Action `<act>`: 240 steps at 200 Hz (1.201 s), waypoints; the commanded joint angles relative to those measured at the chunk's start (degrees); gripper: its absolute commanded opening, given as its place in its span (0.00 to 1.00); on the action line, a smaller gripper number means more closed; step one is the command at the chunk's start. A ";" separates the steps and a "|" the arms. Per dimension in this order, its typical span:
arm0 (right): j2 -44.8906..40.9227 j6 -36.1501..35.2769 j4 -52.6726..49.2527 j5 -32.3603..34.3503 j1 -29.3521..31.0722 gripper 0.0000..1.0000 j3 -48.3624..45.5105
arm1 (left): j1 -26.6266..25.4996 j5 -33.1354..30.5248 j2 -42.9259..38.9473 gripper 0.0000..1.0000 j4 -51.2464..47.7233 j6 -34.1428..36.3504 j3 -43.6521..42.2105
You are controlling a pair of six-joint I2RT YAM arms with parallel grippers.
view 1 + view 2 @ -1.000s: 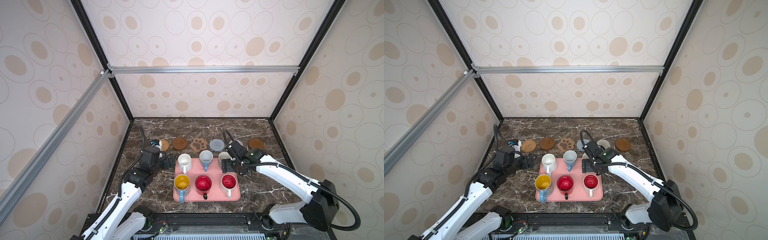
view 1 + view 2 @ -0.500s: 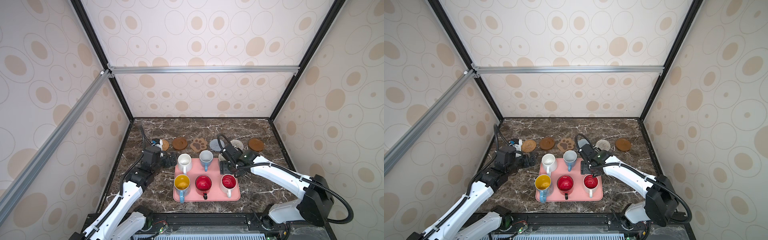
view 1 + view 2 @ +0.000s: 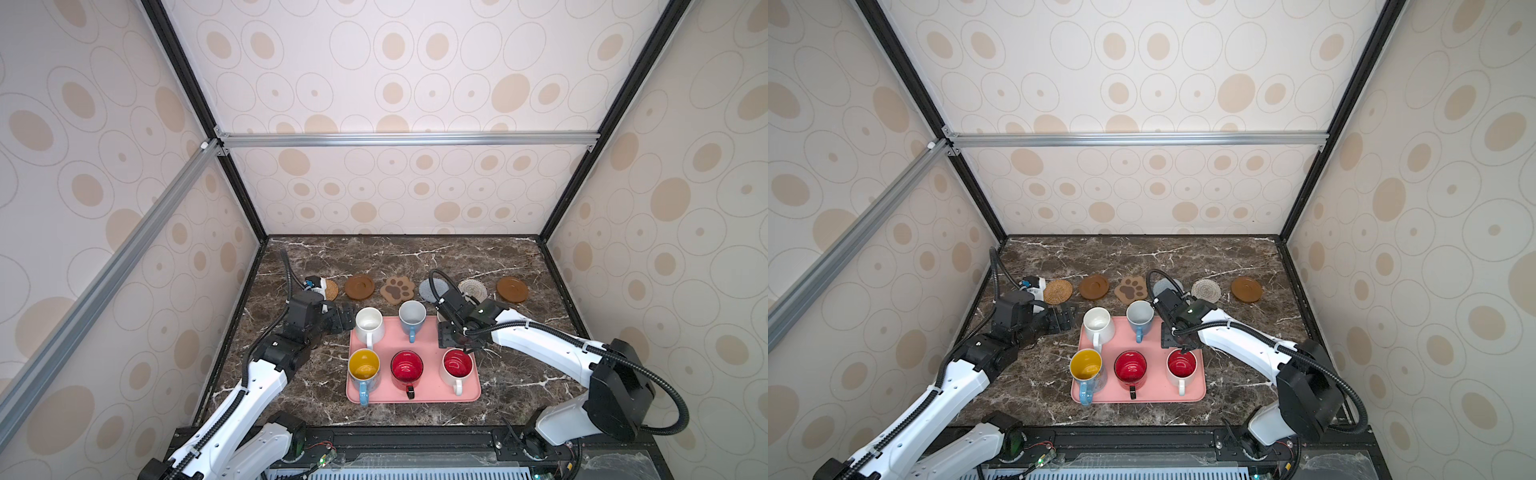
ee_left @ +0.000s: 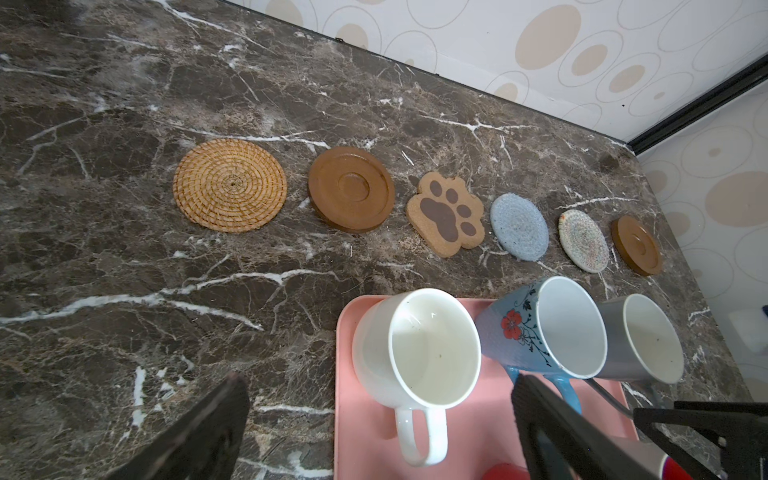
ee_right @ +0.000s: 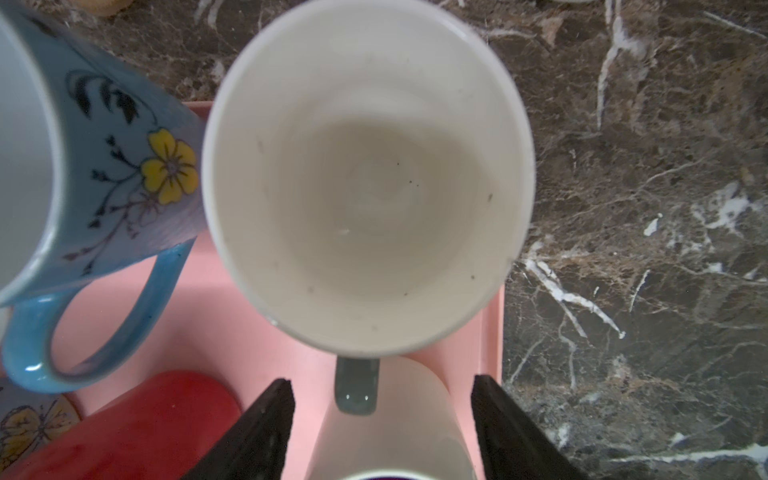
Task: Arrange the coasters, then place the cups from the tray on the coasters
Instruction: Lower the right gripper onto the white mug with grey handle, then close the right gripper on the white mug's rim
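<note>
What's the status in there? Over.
Open left gripper beside white cup; open right gripper astride handle of grey-white cup. All cups on tray, coasters in a row. Close by: light blue cup.

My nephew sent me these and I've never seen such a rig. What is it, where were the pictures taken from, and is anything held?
Two robot arms, each ending in a two-finger gripper, work over a marble table. Two pictures look down from overhead; two come from cameras on the arms' wrists. Six coasters lie in a row beyond a pink tray carrying six mugs. The left gripper is open beside the white mug. The right gripper is open astride the handle of the grey mug, not touching it. Nothing is held.
</note>
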 commanded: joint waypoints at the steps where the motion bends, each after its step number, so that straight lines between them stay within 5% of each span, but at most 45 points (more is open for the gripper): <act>1: 0.90 0.94 0.58 1.82 0.40 0.66 1.34 | -0.32 -0.18 0.64 1.00 1.25 -0.16 0.54; 240: 3.01 -5.63 4.57 3.48 -2.05 0.37 -2.69 | -0.32 -1.73 -3.58 1.00 0.93 -1.66 -2.66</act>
